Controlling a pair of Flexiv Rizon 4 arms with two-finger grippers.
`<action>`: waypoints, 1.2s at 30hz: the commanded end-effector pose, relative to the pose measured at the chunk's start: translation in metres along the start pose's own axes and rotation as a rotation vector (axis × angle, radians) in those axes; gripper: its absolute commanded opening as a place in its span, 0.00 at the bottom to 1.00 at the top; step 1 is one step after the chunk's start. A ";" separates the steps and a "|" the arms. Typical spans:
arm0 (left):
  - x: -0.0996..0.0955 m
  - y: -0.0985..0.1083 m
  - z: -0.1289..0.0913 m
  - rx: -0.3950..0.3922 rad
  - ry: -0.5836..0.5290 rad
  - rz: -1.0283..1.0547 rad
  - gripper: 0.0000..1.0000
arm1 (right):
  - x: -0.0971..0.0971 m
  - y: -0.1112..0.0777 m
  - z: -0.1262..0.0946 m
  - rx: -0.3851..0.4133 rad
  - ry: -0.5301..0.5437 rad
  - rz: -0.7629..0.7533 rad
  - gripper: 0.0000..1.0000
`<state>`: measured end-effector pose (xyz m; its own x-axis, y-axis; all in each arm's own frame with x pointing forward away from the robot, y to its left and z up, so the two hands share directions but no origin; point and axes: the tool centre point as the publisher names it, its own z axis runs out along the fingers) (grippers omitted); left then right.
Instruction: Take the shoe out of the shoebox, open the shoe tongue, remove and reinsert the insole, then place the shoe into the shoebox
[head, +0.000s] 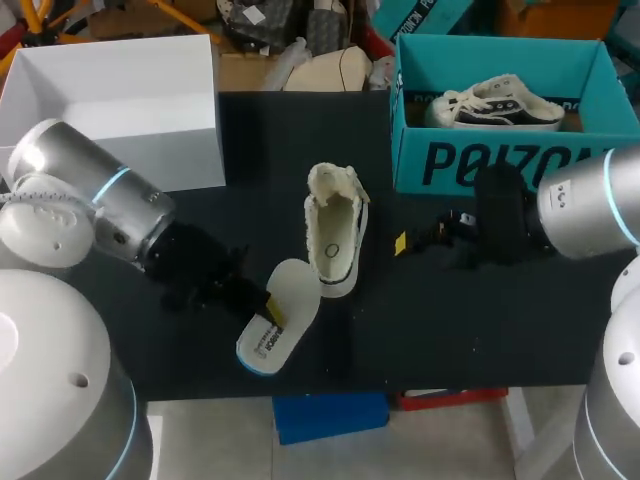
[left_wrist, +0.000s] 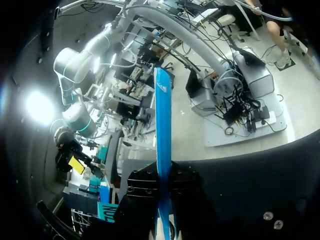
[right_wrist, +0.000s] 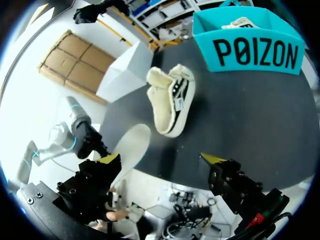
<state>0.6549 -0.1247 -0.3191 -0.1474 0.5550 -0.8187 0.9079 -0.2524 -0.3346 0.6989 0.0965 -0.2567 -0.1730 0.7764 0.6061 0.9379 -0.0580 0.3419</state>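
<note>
The shoe (head: 335, 235) lies out of its box near the middle of the desk (head: 450, 320), opening upward, with its fleecy lining spread wide so the inside is bare. The insole (head: 280, 315) is out of it. It sits just beside the shoe's near end, slanting toward the desk's near edge, and is pinched through its thickness by the left tool (head: 270, 310). In the left wrist view it stands edge-on between the clenched fingers. That grip looks meant to steer the insole's tip back into the opening, so I judge the reinsertion to be the step in hand. The right tool (right_wrist: 160, 160) hovers to the shoe's right with its fingers spread and empty, probably ready to steady the shoe. The teal shoebox (head: 500, 160) waits at the far right corner with a second shoe (head: 495, 105) inside, and a white box (head: 110, 110) stands open at the far left corner. The desk top is matte black.
</note>
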 end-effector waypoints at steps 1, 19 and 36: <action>-0.017 0.018 0.007 0.054 0.109 0.019 0.00 | 0.000 0.000 -0.002 0.002 0.001 -0.001 1.00; -0.019 0.079 0.018 0.076 0.198 0.004 0.00 | 0.000 0.000 -0.002 0.002 0.001 -0.001 1.00; -0.016 0.167 0.026 0.046 0.136 -0.045 0.00 | 0.000 0.000 -0.002 0.002 0.001 -0.001 1.00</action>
<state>0.7789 -0.1851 -0.3600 -0.1282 0.6721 -0.7292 0.8978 -0.2337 -0.3733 0.6981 0.0952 -0.2559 -0.1747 0.7745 0.6080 0.9379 -0.0571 0.3423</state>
